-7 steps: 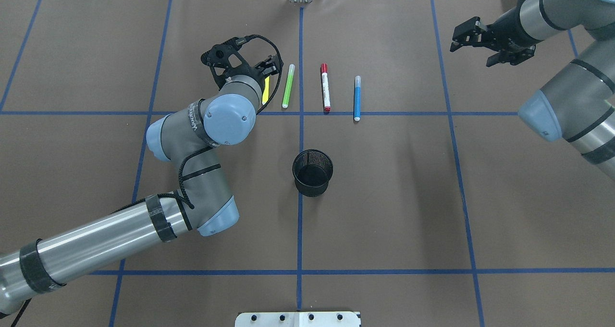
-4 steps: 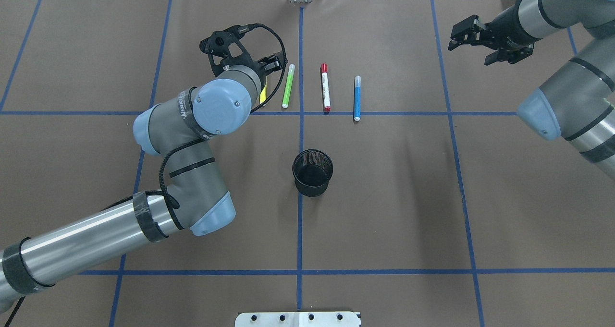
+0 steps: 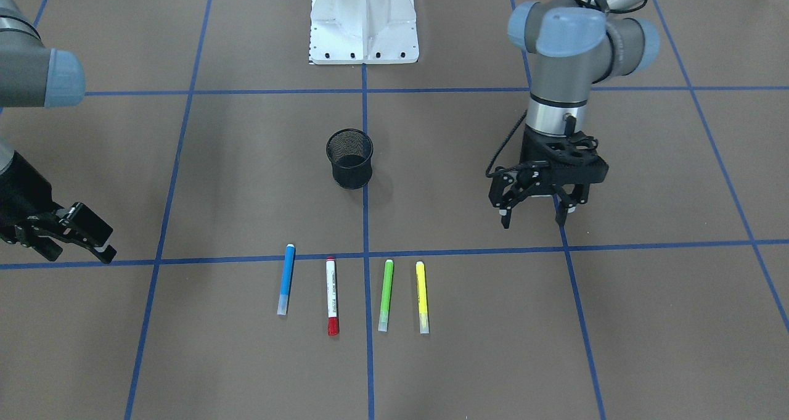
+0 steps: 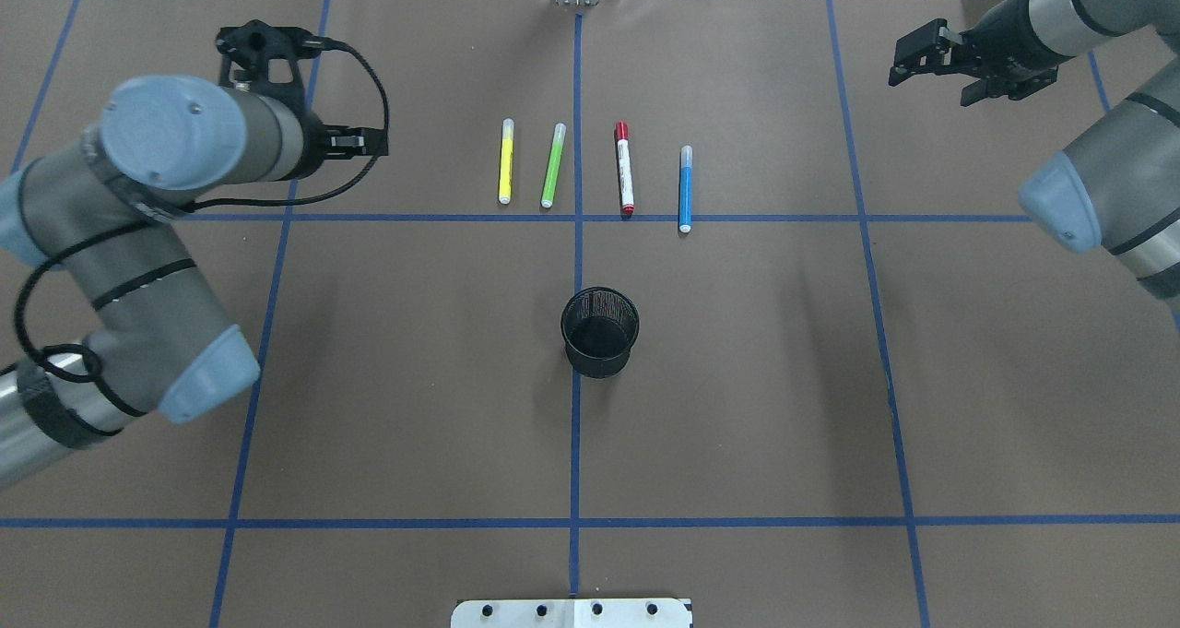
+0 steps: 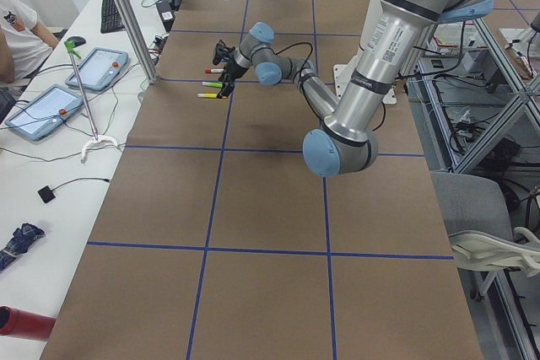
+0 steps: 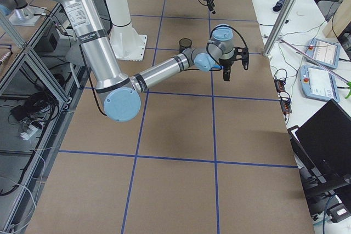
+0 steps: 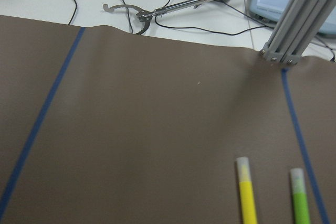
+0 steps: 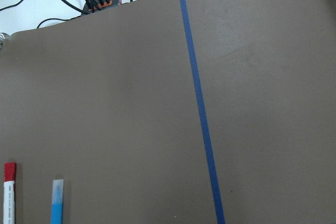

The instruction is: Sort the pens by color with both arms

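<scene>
Four pens lie flat on the table in one row beyond the black mesh cup [image 4: 599, 359], on the side away from the robot base. All are parallel and apart from one another. In order from the cup's left to its right:

- yellow pen [image 4: 505, 161]
- lime-green pen [image 4: 553, 165]
- white pen with red cap [image 4: 625, 169]
- blue pen [image 4: 685, 189]

The cup stands upright on the centre tape line, in line with the gap between the lime-green and white pens.

Left gripper [image 3: 534, 222]: well to the left of the cup, pointing down above the table, jaws spread, holding nothing.

Right gripper [image 4: 931, 79]: far to the right of the cup and beyond the pen row, jaws apart, holding nothing.
</scene>
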Controlling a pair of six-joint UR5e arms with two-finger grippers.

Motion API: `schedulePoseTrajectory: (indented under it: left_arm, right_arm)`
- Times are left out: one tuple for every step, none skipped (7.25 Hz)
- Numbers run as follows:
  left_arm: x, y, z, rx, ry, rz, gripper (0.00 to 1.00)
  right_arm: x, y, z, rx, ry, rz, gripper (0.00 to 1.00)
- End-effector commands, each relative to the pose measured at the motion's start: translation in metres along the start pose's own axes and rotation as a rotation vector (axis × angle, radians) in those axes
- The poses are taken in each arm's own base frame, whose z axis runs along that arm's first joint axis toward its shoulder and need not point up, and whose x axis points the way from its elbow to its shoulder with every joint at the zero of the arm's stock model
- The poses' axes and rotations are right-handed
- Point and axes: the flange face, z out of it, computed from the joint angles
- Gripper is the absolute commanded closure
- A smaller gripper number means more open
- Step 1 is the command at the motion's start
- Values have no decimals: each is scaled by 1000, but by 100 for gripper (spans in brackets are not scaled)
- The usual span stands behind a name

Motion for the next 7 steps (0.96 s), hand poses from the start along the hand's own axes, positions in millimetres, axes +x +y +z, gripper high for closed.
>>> schedulePoseTrajectory:
  left_arm:
    - [-138, -10, -7, -165, -9, 178, 0]
    - [-191, -15, -10, -262, -20, 193, 0]
    - [-234, -24, -22, -330, -24, 200, 0]
    - [-270, -23, -31, -392, -6, 202, 0]
    - [-312, -22, -41, -462, 23, 190, 0]
    - [-348, -16, -46, -501, 47, 216, 0]
    - [-384, -9, -46, -514, 39, 227, 0]
  right_arm:
    - [59, 3, 6, -26, 62, -149, 1]
    - [97, 1, 3, -60, 117, -233, 1]
    - [130, -8, -9, -108, 168, -311, 1]
    - [160, -19, -24, -172, 201, -367, 1]
    - [189, -25, -42, -236, 207, -397, 1]
    - [214, -28, -55, -276, 208, -393, 1]
    - [243, -22, -60, -298, 211, -380, 1]
